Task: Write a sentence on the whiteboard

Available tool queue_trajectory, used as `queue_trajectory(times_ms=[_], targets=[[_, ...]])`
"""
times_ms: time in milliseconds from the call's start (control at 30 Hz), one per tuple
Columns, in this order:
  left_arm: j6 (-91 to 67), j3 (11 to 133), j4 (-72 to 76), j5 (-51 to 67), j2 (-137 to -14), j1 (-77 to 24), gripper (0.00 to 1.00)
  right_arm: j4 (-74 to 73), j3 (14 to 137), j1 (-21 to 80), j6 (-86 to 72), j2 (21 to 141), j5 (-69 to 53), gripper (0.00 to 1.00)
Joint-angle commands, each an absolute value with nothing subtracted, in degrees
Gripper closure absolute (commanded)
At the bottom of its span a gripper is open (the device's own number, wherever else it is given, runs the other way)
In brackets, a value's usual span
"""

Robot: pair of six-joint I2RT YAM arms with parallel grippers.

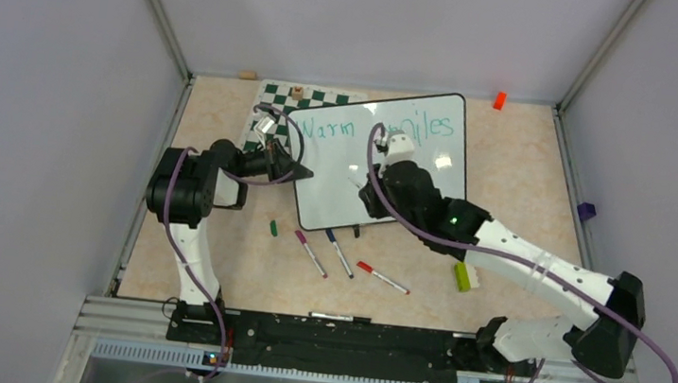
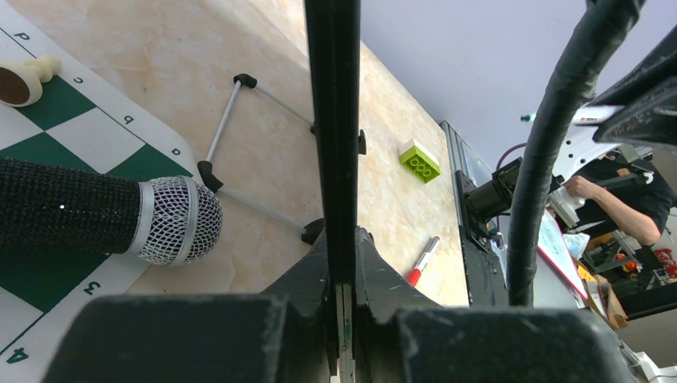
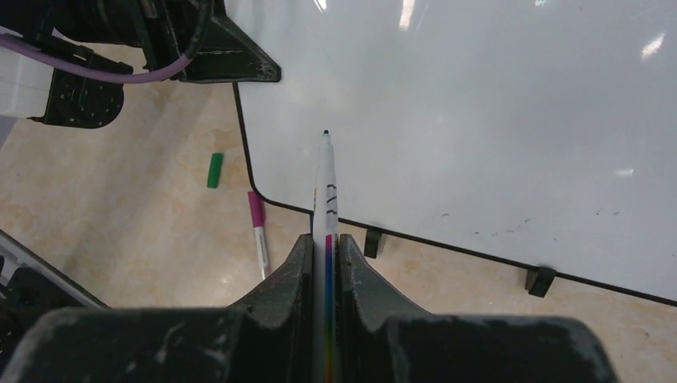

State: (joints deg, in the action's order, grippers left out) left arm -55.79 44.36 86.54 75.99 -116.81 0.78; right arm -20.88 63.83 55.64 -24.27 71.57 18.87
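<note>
The whiteboard (image 1: 413,176) lies tilted in the middle of the table. The sentence (image 1: 327,129) reads "Warm smiles" in teal on one line, and my right arm partly covers "smiles". My left gripper (image 1: 297,170) is shut on the board's left edge, which shows edge-on as a black bar (image 2: 331,120) between its jaws (image 2: 341,235). My right gripper (image 1: 361,186) (image 3: 325,239) is shut on a white marker (image 3: 326,183). The marker's teal tip sits over the blank lower-left part of the board (image 3: 479,120). I cannot tell if it touches.
A green cap (image 3: 214,170), pink marker (image 3: 257,231), blue marker (image 1: 340,253) and red marker (image 1: 383,278) lie in front of the board. A lime brick (image 1: 462,277) lies front right. The chess mat (image 1: 274,99) and a microphone (image 2: 176,219) are behind my left gripper.
</note>
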Motion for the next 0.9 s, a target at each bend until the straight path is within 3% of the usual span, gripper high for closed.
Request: queue_trajectory(times_ms=[0,533,867], targets=[[-52.8,44.9,92.8,72.5,-116.5,2.3,1.0,-18.1,70.1,59.8,-23.5,76.6,26.5,1.0],[-52.1,44.1,92.8,72.6,-115.9,2.0,1.0,-23.0,88.9,63.5,-20.3,95.0,31.9,1.0],[-53.0,44.6,92.8,72.7,-116.5,2.0,1.0,-24.9,91.1,63.3,-20.7,99.4,36.5,1.0]])
